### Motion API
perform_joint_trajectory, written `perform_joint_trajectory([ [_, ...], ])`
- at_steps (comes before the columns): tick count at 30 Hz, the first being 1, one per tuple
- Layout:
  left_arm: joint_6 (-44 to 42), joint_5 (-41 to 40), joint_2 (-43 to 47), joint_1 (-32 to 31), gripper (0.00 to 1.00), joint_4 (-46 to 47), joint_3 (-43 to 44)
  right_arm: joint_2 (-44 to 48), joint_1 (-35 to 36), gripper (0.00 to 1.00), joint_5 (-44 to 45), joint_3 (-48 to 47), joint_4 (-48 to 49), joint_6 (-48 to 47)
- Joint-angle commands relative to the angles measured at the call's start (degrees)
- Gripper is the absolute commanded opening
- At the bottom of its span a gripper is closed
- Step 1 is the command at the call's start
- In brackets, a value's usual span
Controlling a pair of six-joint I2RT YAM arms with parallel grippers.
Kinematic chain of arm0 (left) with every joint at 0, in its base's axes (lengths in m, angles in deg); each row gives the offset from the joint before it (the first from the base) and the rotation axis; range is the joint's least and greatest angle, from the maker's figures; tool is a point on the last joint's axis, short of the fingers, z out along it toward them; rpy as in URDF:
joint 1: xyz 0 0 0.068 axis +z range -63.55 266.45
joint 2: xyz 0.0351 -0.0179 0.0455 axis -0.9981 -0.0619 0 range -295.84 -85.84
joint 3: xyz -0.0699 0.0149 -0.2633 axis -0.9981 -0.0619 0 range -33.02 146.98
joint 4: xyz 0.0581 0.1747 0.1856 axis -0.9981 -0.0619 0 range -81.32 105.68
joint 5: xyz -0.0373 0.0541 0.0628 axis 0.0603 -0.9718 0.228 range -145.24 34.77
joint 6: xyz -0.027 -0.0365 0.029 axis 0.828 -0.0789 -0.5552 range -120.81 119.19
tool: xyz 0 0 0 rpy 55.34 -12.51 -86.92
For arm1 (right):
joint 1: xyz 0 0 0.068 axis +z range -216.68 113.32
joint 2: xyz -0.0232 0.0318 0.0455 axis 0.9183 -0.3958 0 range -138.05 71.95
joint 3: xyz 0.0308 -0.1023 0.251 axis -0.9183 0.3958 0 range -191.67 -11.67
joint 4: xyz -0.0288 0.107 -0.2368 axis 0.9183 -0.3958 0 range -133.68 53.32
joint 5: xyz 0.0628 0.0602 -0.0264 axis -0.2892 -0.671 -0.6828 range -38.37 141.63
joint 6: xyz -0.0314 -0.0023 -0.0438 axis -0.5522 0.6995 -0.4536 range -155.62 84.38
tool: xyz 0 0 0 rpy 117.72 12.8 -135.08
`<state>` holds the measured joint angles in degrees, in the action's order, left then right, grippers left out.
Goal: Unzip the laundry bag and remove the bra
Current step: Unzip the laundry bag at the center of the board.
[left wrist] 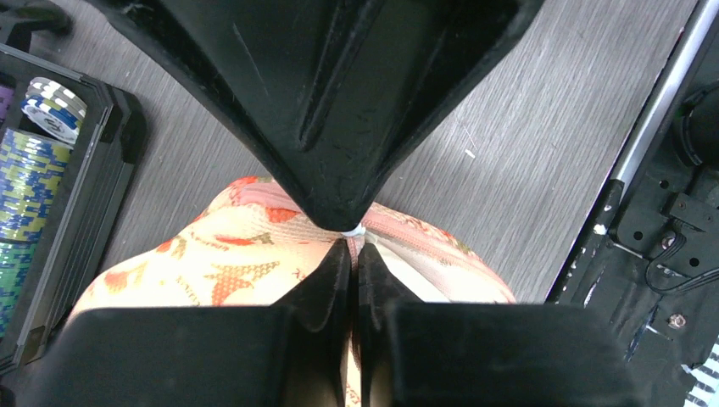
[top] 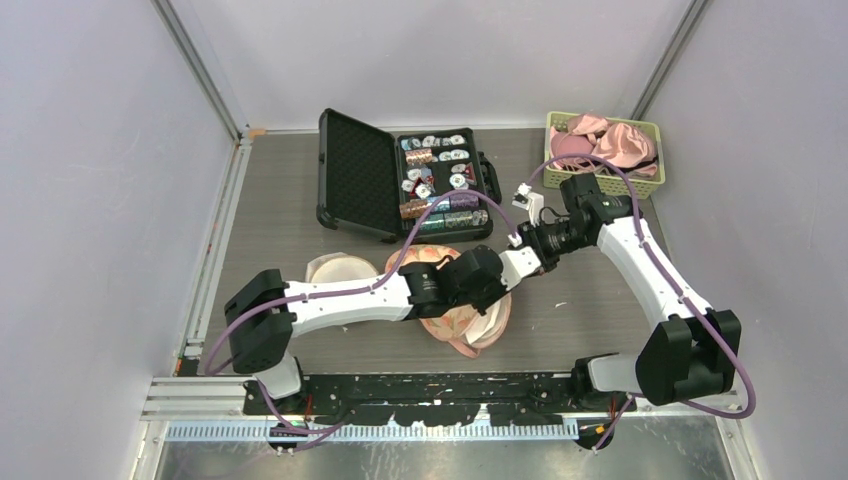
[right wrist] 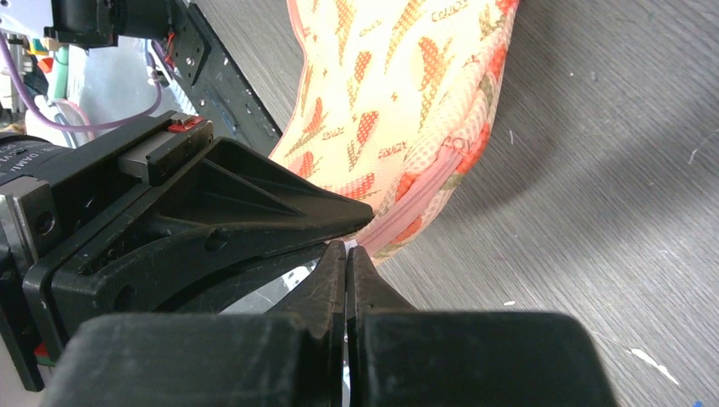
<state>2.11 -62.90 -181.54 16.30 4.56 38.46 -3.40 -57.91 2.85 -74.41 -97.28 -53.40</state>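
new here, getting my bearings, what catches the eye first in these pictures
The left gripper and right gripper, both shut, meet tip to tip at the zip of a peach laundry bag mid-table. Behind lies an open black case of poker chips; a green basket of pink garments sits far right.

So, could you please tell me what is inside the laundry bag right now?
Something white inside shows. Otherwise only the printed mesh of the laundry bag and its pink zip are visible; the zip looks closed where seen, and the fabric hides any other contents.

laundry bag [top: 475,325]: 1 | chip case [top: 355,175]: 1 | basket [top: 650,187]: 1 | arms [top: 340,300] [top: 640,262]: 2
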Motion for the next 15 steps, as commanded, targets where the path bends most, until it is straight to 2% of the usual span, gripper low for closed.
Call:
perform_joint_trajectory([
  [1, -1.3, 3.8, 3.9, -0.2, 0.0, 1.6, -2.0, 1.4, 0.2, 0.0, -1.4, 0.3, 1.7, 0.5],
  [4, -1.2, 4.4, 4.0, -0.2, 0.02, 1.3, -1.8, 1.2, 0.2, 0.0, -0.4, 1.1, 2.1, 0.2],
  [6, -0.6, 4.7, 4.2, -0.1, 0.19, 1.0, -1.4, 0.7, 0.2, 0.01, 0.1, 1.6, 2.2, 0.1],
  [7, 0.1, 4.6, 4.3, -0.1, 0.34, 0.9, -1.0, 0.3, 0.2, 0.01, 0.1, 1.5, 2.3, 0.3],
  [9, 1.6, 4.1, 4.0, -0.1, 0.48, 0.4, 0.4, -0.1, 0.2, 0.0, -0.1, 1.5, 2.4, 0.9],
  [11, 3.9, 2.1, 3.2, -0.1, 0.54, -0.1, 1.9, -0.2, 0.2, 0.0, -0.3, 1.6, 2.7, 1.9],
  [15, 7.6, -1.3, 0.9, -0.1, 0.58, -1.6, 4.7, 0.2, 0.3, 0.01, -0.6, 2.0, 4.4, 4.8],
])
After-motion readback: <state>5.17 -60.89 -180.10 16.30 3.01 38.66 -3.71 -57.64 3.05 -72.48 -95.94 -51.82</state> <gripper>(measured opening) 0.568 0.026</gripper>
